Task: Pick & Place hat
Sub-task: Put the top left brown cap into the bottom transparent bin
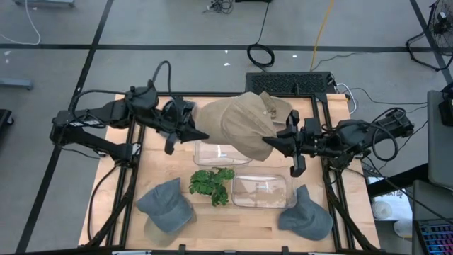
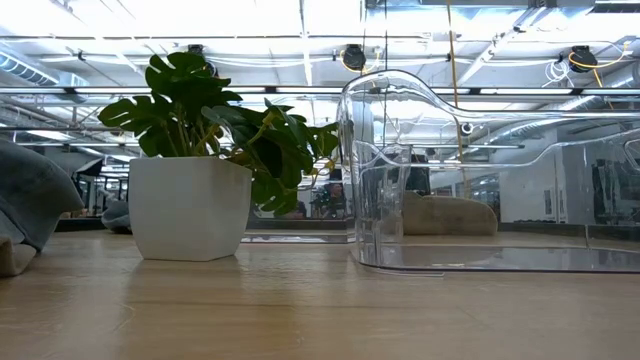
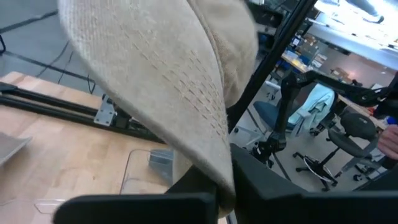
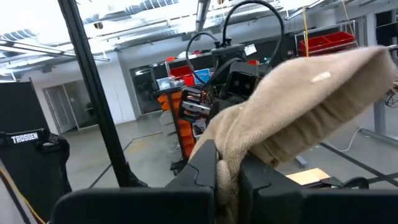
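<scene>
We've got the floppy tan fabric hat (image 1: 241, 124) up over the far clear plastic bin (image 1: 212, 151), left gripper (image 1: 200, 134) and right gripper (image 1: 271, 144) both clamped on its edges; uneven pulls could probably slip it; the near clear bin (image 1: 263, 191) looks empty.

Potted plant (image 2: 190, 160), clear bins (image 1: 263, 191)

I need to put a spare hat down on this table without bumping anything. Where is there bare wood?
Free: the strip left of the upper clear bin, above the left grey cap; less between the potted plant and front edge. Crowded: the middle, where both grippers hold the tan hat, and around the lower bin and right grey cap.
</scene>
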`<state>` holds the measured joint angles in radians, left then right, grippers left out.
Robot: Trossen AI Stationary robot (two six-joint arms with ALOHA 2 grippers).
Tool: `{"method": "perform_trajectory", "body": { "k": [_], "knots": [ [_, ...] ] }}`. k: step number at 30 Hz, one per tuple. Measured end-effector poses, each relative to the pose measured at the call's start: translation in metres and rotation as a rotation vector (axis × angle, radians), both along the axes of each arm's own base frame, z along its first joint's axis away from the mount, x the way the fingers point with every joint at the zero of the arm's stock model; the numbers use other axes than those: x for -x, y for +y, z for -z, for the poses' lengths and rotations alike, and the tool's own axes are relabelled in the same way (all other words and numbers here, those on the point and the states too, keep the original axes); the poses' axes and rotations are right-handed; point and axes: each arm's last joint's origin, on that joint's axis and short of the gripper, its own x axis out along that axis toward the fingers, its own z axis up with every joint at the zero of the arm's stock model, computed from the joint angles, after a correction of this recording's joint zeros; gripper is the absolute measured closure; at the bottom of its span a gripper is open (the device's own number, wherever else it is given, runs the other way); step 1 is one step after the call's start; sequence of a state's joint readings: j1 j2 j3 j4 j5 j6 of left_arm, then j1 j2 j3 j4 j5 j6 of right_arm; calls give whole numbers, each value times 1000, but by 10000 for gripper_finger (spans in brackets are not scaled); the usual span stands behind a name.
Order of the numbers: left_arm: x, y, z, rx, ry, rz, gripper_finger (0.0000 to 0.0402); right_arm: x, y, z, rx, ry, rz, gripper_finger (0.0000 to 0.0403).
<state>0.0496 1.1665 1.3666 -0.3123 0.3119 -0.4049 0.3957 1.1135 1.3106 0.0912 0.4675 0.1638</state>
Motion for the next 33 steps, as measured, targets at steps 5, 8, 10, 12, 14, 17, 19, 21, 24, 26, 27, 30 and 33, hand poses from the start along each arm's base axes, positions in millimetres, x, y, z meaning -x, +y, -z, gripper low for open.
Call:
{"method": "perform_trajectory", "body": {
  "k": [5,8,10,12,14,17,19,21,24,26,27,30,33],
  "knots": [
    [19,2,-11,-13,-51,-13,296,6,3,-4,-3,-8,-22,397],
    [29,4,-14,-18,-55,-24,259,9,7,-10,-3,-10,-43,397],
    [37,5,-16,-21,-57,-35,238,11,9,-15,16,-1,-50,397],
    [44,7,-17,-21,-53,-45,222,12,12,-19,31,27,-65,397],
    [50,8,-18,-17,-45,-53,209,11,16,-24,41,50,-75,397],
    [59,8,-20,-13,-44,-60,195,12,23,-32,48,75,-67,397],
    [65,8,-21,-12,-52,-64,189,13,29,-36,61,90,-80,397],
    [70,7,-23,-12,-62,-63,186,13,34,-41,77,89,-82,397],
    [79,6,-26,-14,-81,-63,182,15,42,-46,110,124,-43,397],
    [86,5,-29,-14,-98,-64,182,17,47,-45,139,171,4,397],
    [88,5,-30,-11,-105,-64,183,17,49,-45,153,194,31,397],
    [94,5,-32,-9,-120,-64,188,17,55,-40,172,236,100,397],
    [98,4,-33,9,-125,-64,192,15,61,-36,183,255,162,397]
  ]
}}
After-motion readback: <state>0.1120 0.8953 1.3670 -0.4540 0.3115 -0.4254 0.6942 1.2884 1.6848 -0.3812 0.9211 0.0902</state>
